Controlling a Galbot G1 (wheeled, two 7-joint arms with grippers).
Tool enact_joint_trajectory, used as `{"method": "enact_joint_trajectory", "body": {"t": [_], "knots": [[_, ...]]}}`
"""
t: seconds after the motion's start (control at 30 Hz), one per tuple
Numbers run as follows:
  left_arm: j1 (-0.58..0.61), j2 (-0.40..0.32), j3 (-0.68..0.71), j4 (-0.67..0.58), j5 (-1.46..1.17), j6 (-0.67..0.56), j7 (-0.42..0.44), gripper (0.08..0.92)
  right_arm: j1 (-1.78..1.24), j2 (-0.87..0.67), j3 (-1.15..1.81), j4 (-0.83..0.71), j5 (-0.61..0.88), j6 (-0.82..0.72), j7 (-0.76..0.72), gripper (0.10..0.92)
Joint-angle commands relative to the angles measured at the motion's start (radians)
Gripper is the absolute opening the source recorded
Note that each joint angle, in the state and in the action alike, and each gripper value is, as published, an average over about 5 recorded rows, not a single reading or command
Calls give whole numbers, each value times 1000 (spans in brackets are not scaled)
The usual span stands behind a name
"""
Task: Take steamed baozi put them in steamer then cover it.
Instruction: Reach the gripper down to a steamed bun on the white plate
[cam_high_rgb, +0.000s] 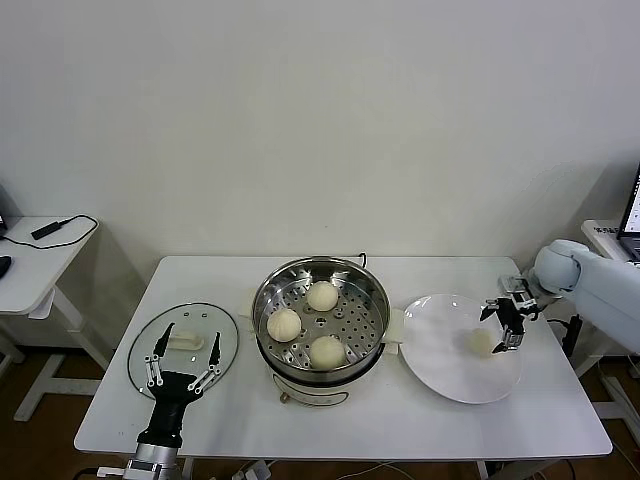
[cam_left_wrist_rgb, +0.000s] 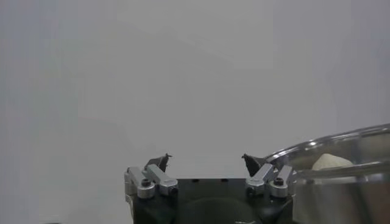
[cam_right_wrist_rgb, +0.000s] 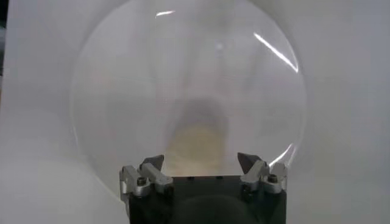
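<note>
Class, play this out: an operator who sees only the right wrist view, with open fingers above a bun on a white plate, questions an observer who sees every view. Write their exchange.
Operator: How many baozi are already in the steamer?
Observer: Three sit on the perforated tray of the steamer; the fourth baozi is on the white plate.
Operator: Where is the cover?
Observer: The glass cover lies flat on the table, left of the steamer.
Operator: And the left gripper?
Observer: The left gripper is open over the cover's white handle.
</note>
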Motion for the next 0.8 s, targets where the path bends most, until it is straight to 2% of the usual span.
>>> {"method": "enact_joint_trajectory", "body": {"t": [0.03,0.37,0.63,0.8], "knots": [[3,1,0,-8,-11,7,-1,823,-57,23,32,-43,-11,-11,44,823],[5,6,-7,-13,-35,16,0,823,-67,31,39,-53,-22,-14,40,814],[4,5,-3,-16,-33,15,0,823,-35,17,26,-16,-14,-19,27,695],[3,9,-2,-19,-33,15,-1,823,81,-4,-31,56,18,-29,-23,669]]}}
